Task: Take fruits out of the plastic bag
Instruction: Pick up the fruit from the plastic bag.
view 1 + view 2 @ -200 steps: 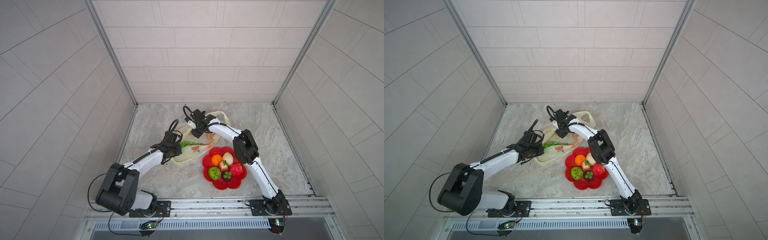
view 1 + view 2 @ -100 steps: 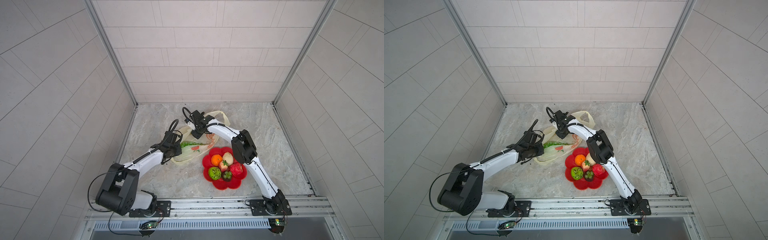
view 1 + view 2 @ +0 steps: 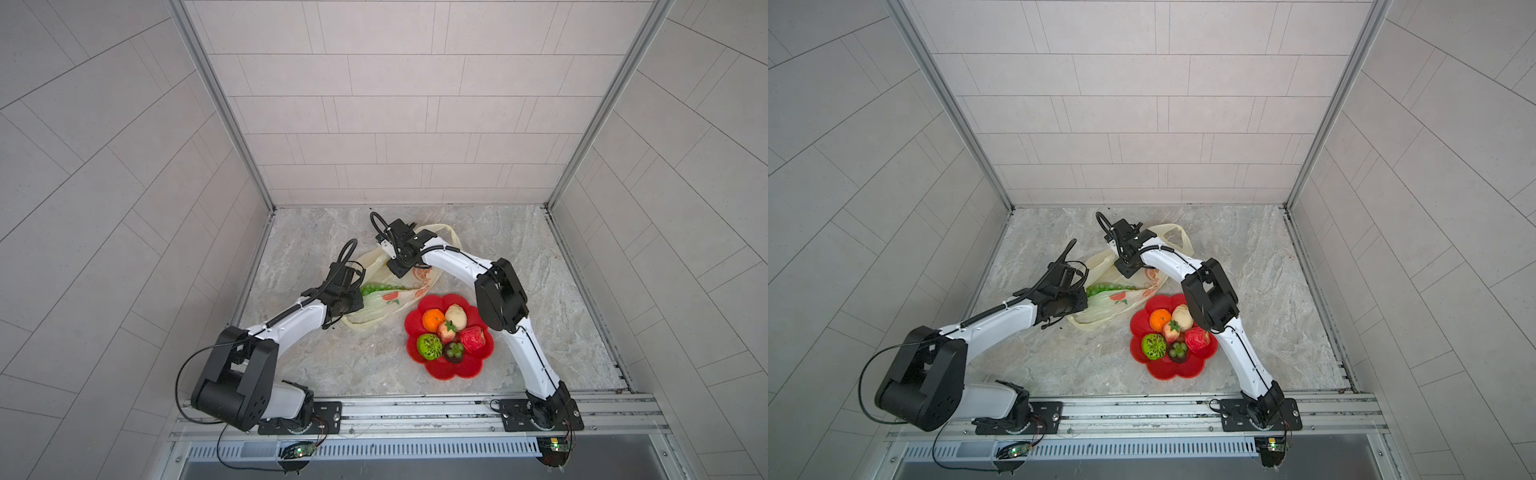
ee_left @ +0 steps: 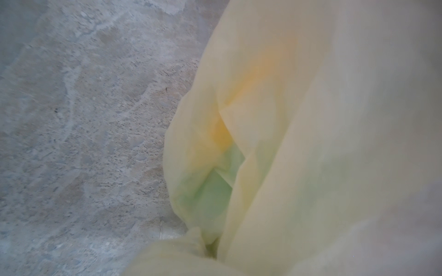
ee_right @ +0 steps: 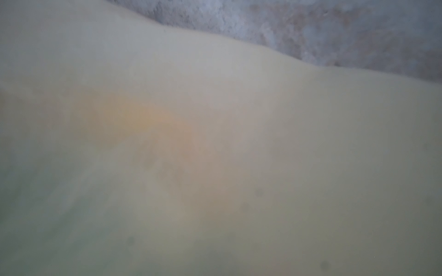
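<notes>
Plastic bag (image 3: 376,309), thin, translucent, pale yellow with orange fruit prints: lies crumpled on its side on the grey marbled tabletop (image 3: 332,365), left of centre, its right end close against the red flower-shaped plate (image 3: 453,372); whether the two touch cannot be judged. Far loop handle (image 3: 451,229): lies open on the tabletop behind the right arm. Second loop handle (image 3: 370,264): lies beside the left wrist. Green grape bunch (image 3: 380,287): one, in the bag's upper fold, just beside the left gripper, bright green in both top views. Fruits on the plate, six, packed close together: orange (image 3: 433,320) and cream bulb (image 3: 456,316) on the far side; pink-red strawberry-like piece (image 3: 446,331) in the middle; crinkled red piece (image 3: 472,338) to the right; green kiwi-like ball (image 3: 429,346) on the near left; dark mangosteen (image 3: 454,351) with green cap on the near side. Left gripper (image 3: 360,297): nose at the bag's left edge, beside the grapes; jaws hidden under the wrist housing in both top views, and the left wrist view shows only bunched film (image 4: 263,119) tinted green and yellow-orange and bare tabletop, so spread or closed cannot be told. Right gripper (image 3: 395,270): lowered onto the bag's far end between the two handles, jaws pressed together; whether film is caught between them cannot be seen, as the right wrist view is filled by blurred pale film (image 5: 215,167) with a strip of tabletop at one edge.
</notes>
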Action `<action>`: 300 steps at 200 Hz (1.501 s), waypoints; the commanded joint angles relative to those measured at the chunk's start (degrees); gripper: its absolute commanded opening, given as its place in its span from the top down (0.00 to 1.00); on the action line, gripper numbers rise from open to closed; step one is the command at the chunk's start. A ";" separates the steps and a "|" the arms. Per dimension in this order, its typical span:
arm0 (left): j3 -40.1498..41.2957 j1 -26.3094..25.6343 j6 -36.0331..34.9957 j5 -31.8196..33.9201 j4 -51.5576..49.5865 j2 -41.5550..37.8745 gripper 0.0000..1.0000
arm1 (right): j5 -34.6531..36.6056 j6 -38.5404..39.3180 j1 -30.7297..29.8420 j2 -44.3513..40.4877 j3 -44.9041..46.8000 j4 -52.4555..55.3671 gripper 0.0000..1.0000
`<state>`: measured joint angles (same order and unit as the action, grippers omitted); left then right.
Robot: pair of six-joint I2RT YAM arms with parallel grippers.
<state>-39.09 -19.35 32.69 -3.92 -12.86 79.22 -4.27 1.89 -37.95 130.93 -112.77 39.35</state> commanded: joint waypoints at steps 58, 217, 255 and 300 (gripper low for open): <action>2.21 2.12 1.41 4.53 -1.20 -4.89 0.85 | 9.84 -5.43 -1.86 -15.03 16.05 -1.77 0.91; 4.21 6.06 2.82 5.29 -2.00 -7.59 0.86 | 11.47 -13.66 0.15 -36.96 34.98 -0.49 0.92; 4.03 6.10 2.78 4.94 -2.02 -7.15 0.86 | 12.51 -14.18 0.16 -44.25 39.54 2.55 0.90; 4.08 6.08 2.79 4.90 -1.99 -7.17 0.86 | 14.56 -16.99 0.16 -48.74 46.58 4.47 0.90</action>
<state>-35.05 -13.56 35.14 1.10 -14.02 71.70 7.77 -12.71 -37.60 83.79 -69.43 40.51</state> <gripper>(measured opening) 0.140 0.098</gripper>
